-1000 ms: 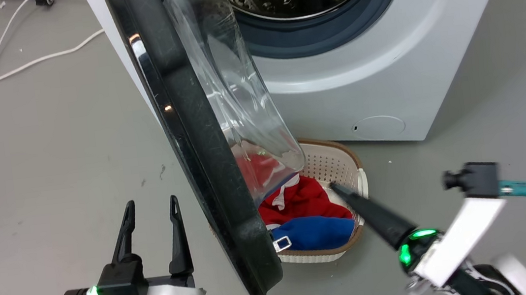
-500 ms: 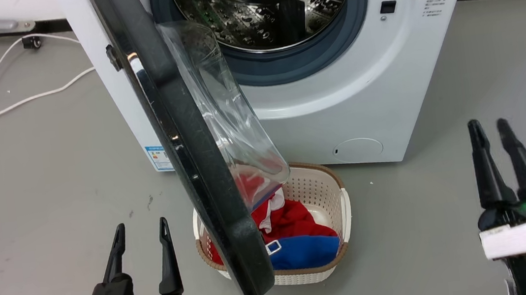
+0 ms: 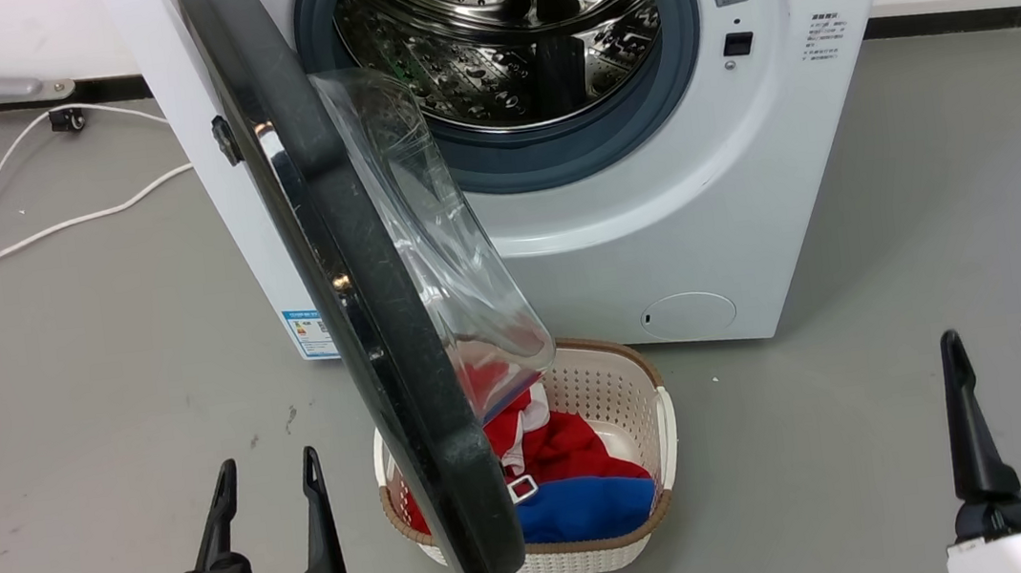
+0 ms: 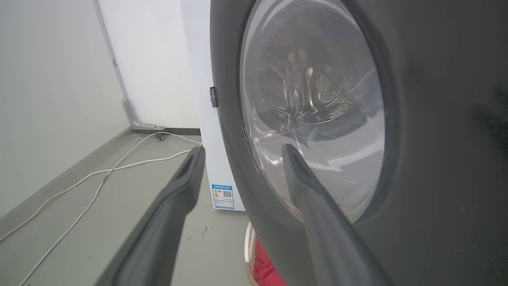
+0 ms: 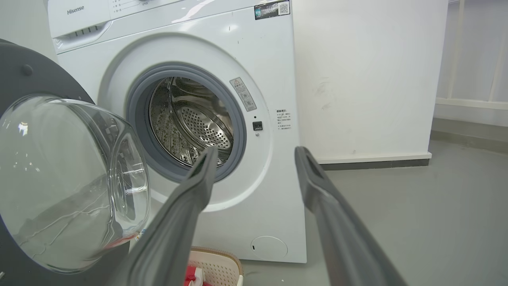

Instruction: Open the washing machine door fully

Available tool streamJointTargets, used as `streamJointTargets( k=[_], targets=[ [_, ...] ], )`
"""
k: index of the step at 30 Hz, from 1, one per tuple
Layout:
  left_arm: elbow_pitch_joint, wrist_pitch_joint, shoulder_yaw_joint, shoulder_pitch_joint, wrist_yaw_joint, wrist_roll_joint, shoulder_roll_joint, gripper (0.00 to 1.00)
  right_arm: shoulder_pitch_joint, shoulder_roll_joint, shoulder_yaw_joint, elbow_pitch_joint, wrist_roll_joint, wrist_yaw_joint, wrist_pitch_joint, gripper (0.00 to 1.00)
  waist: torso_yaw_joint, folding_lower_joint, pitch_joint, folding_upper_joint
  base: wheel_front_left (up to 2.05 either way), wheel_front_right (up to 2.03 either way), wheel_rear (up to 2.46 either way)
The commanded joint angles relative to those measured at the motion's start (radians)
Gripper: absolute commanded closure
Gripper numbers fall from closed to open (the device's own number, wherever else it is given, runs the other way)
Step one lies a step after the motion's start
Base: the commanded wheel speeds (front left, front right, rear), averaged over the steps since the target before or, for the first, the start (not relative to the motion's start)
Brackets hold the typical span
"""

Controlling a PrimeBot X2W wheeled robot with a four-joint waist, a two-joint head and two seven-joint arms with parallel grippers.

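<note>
1. The washing machine (image 3: pixel 713 206): white front-loader on a grey floor (image 3: pixel 946 227), backed by a white wall (image 5: pixel 357 79). Its perforated steel drum (image 3: pixel 500 28) lies exposed inside a grey gasket (image 3: pixel 572 150). There is a blue label sticker (image 3: pixel 309 333) at the lower left corner and a small round cap (image 3: pixel 687 314) low on the front.

2. The washing machine door (image 3: pixel 373 341): glossy black and hinged on the machine's left side. It is swung out towards me, nearly edge-on in the head view and roughly square to the machine's front. The clear glass bowl (image 3: pixel 446 265) bulges towards my right. The door's lower outer end hangs over the left part of item 3.

3. Laundry basket (image 3: pixel 617 380): cream with a brown rim, on the floor just before the machine. It holds red cloth (image 3: pixel 571 438) and blue cloth (image 3: pixel 584 509).

4. My left gripper (image 3: pixel 267 458): low on the left, beside the door's outer face, with bare floor between us. The two dark fingers are spread wide and nothing is held. My left wrist view looks along them at the door's black outside and window.

5. My right gripper (image 3: pixel 989 333): low on the right, well apart from door and machine. The fingers are spread and empty. My right wrist view looks past them at the drum mouth and the door's inner side.

6. White cable (image 3: pixel 34 235): loose on the floor, left of the machine.
</note>
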Motion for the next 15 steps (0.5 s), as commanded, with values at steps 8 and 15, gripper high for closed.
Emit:
streamJointTargets(
  k=[8,15],
  targets=[
    [0.009,-0.003,0.007,0.028,-0.021,0.016,0.000,0.00,0.085,0.010,-0.013,0.001,0.017,0.000,-0.002,0.00,-0.005,0.0000,-0.023,-0.0001,0.00,0.00,0.00],
    [0.011,-0.003,0.010,0.050,-0.025,0.013,0.000,0.00,0.128,0.010,-0.010,0.013,0.010,0.000,-0.002,0.00,-0.011,0.0000,-0.033,-0.0001,0.00,0.00,0.00]
  ],
)
